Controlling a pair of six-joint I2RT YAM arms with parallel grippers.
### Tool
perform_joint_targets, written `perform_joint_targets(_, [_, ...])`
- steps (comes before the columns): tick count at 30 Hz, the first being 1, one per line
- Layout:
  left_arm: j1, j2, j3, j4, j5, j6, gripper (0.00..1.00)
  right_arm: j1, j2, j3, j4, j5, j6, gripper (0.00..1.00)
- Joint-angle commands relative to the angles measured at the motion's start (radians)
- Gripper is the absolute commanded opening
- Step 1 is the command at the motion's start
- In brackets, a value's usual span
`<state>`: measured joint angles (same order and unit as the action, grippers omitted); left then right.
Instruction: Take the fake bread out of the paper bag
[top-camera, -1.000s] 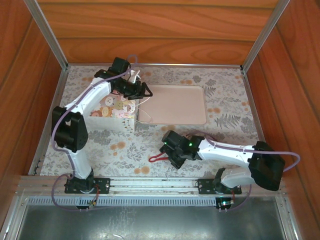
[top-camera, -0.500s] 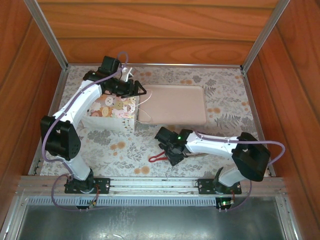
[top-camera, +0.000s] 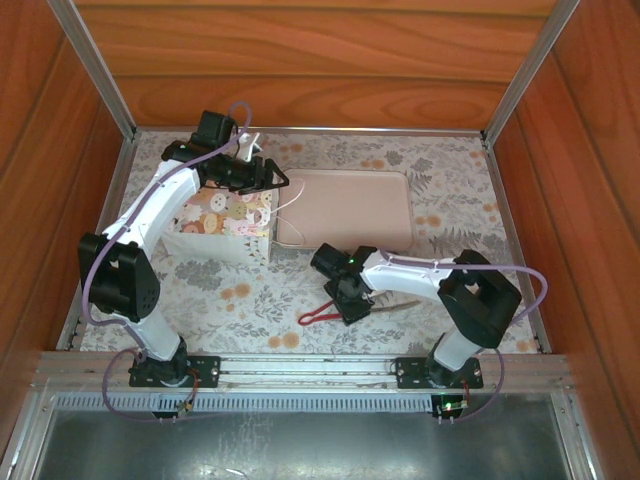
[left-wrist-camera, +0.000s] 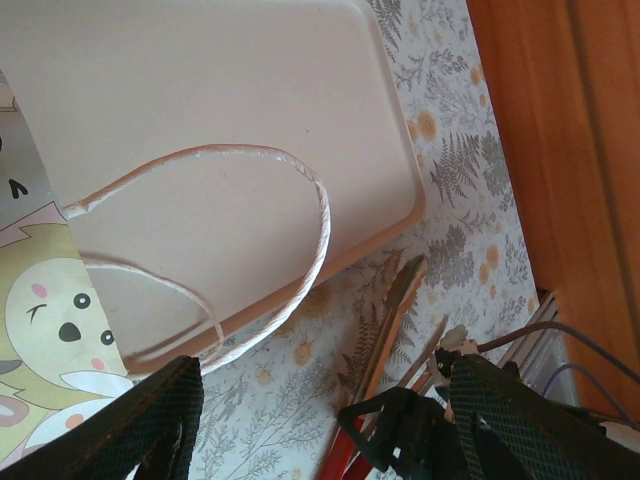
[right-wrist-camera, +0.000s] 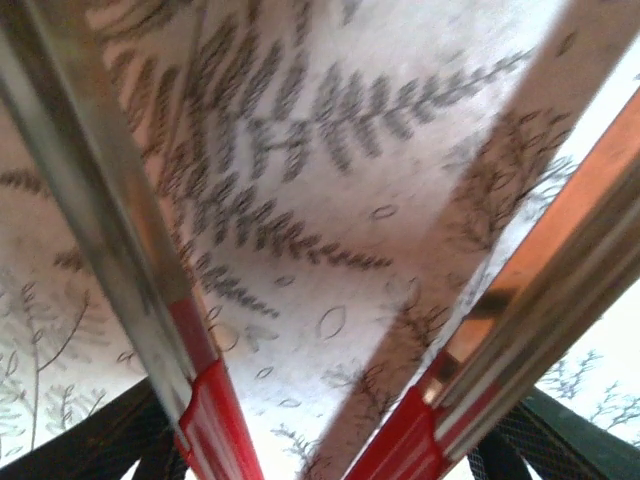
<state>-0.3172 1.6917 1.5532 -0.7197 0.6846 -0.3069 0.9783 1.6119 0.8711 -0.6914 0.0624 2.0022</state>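
The paper bag (top-camera: 225, 215) lies on its side at the left of the table, its patterned face (left-wrist-camera: 45, 320) up and its white cord handles (left-wrist-camera: 300, 200) trailing onto the beige tray (top-camera: 350, 205). The fake bread is hidden. My left gripper (top-camera: 272, 178) hovers above the bag's mouth, open, with nothing between its fingers (left-wrist-camera: 330, 430). My right gripper (top-camera: 345, 298) is low over red-handled metal tongs (top-camera: 322, 312) on the table. In the right wrist view its fingers straddle the spread tong arms (right-wrist-camera: 110, 250), and the gripper (right-wrist-camera: 335, 445) is open around them.
The tray (left-wrist-camera: 200, 100) sits at the middle back, bare but for the cords. The tongs (left-wrist-camera: 395, 320) point right along the floral tablecloth (top-camera: 460, 240). Wooden walls and metal rails (top-camera: 100, 230) close the table in.
My right arm swung left and down over the tongs and its jaws narrowed. My left arm shifted slightly back and left above the bag. The tongs lie where they were.
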Motion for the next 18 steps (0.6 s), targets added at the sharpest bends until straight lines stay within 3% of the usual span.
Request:
perform_joint_targets(1, [0.011,-0.021,-0.014,-0.011,0.007,0.017,0.69,-0.026,-0.08,-0.085,-0.103,0.033,0.06,0.7])
perform_joint_targets(8, [0.01,-0.004,-0.006,-0.011,0.011,0.013,0.69,-0.191,-0.246,-0.225,-0.106,0.087,-0.1,0.62])
perform_joint_targets(14, [0.011,-0.007,-0.006,-0.012,0.01,0.011,0.69,-0.407,-0.385,-0.274,-0.103,0.143,-0.379,0.62])
perform_joint_targets(18, [0.011,-0.011,-0.012,-0.012,0.008,0.006,0.69,-0.593,-0.393,-0.263,-0.077,0.143,-0.602,0.62])
